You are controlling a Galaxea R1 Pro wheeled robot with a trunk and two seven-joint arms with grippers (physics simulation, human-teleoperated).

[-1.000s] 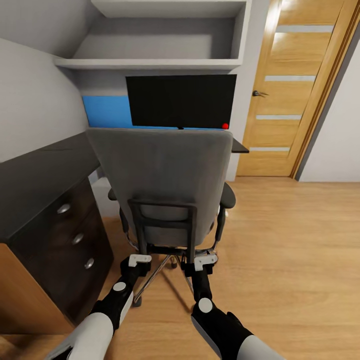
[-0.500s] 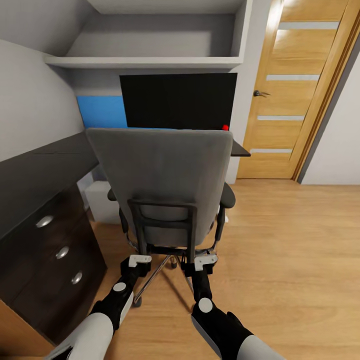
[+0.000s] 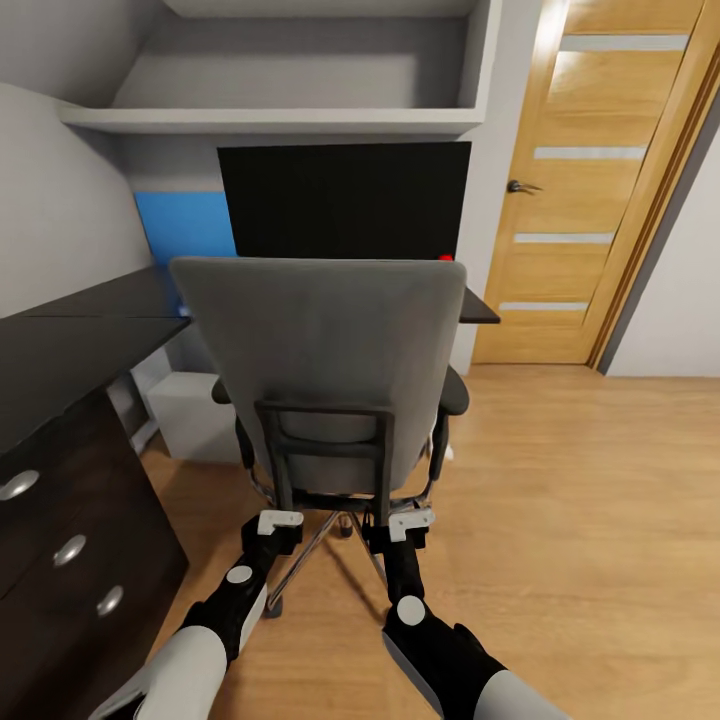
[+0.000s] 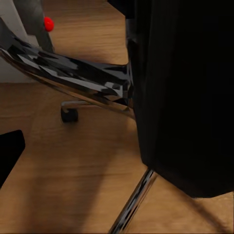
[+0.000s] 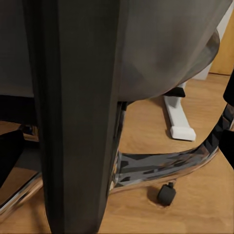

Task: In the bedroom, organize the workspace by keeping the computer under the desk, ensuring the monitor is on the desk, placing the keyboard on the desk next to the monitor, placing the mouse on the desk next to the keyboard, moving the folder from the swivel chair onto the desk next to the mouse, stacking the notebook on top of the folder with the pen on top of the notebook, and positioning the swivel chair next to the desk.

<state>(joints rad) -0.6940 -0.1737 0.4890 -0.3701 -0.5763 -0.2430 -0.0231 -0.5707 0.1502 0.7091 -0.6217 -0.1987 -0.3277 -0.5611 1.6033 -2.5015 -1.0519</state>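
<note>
Sitting just ahead of both pincers, the swivel chair (image 3: pixel 320 370) is facing the desk (image 3: pixel 70 345), so its placing looks nearly done. Beyond it the monitor (image 3: pixel 345 200) is standing on the desk and the computer (image 3: pixel 190 415) under it. The left pincer (image 3: pixel 272 528) and right pincer (image 3: pixel 400 530) are pressing at the chair's back frame; I cannot tell whether they are clamped.

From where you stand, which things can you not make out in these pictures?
- Seat of the swivel chair, head view: its tall back hides it.
- Desk top below the monitor, head view: hidden behind the chair back.
- Left gripper and right gripper, head view: jaws lost against the chair's black frame.
</note>
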